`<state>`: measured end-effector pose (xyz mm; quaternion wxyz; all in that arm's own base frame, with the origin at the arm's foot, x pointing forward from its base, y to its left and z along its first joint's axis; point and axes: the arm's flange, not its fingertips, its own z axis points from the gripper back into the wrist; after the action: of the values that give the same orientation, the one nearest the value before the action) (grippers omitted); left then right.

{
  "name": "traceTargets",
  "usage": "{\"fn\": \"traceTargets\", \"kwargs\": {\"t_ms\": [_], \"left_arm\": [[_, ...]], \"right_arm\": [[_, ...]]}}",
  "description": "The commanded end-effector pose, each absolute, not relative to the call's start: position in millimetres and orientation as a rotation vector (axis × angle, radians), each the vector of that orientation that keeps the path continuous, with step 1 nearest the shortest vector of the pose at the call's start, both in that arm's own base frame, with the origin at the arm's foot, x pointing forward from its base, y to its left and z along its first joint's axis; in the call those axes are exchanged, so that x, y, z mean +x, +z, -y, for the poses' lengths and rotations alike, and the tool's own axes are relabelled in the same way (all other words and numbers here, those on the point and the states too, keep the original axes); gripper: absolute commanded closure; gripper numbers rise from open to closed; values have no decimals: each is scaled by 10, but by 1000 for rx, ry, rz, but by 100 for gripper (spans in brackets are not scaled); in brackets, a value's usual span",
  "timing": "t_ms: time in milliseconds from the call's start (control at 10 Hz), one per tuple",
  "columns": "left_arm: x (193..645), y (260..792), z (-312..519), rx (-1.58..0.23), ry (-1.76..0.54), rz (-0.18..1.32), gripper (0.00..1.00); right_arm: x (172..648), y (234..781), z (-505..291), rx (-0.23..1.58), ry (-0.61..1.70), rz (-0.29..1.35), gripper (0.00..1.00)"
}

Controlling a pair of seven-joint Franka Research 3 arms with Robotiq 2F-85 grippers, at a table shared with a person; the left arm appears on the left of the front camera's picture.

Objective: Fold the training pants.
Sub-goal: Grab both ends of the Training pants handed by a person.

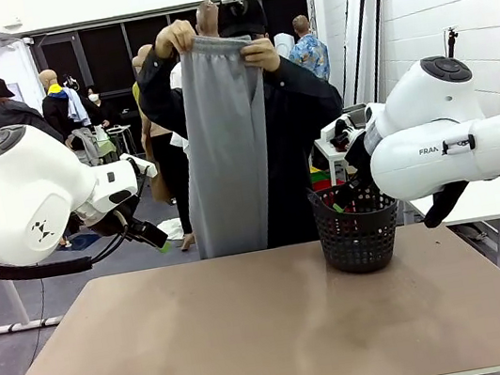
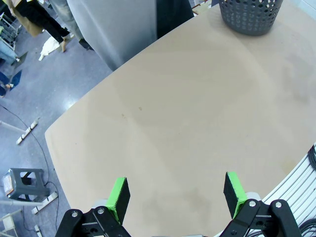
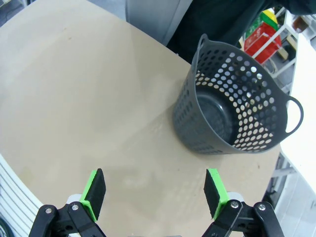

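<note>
My left gripper [image 2: 176, 191] hangs wide open and empty above the bare tan surface [image 2: 197, 108]. My right gripper [image 3: 154, 191] is also wide open and empty, above the surface and near a dark basket [image 3: 185, 118]. Across the surface, a person's 2 hands [image 1: 174, 38] hold the grey pants [image 1: 224, 144] up by the waistband, legs hanging straight down beyond the far edge.

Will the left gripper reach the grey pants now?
Probably not: the person holds the training pants up beyond the table, with its bare top between them and the open left gripper.
</note>
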<state>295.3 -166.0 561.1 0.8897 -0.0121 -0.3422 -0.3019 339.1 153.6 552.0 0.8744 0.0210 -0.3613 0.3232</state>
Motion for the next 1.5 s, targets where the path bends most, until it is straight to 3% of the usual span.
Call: {"fn": "traceTargets", "kwargs": {"t_ms": [0,1400], "left_arm": [[2952,5598,1660,-24,-636,707,0],[2952,5598,1660,-24,-636,707,0]], "right_arm": [[3392,5520,-1534,44,675,755,0],[3392,5520,-1534,44,675,755,0]]}}
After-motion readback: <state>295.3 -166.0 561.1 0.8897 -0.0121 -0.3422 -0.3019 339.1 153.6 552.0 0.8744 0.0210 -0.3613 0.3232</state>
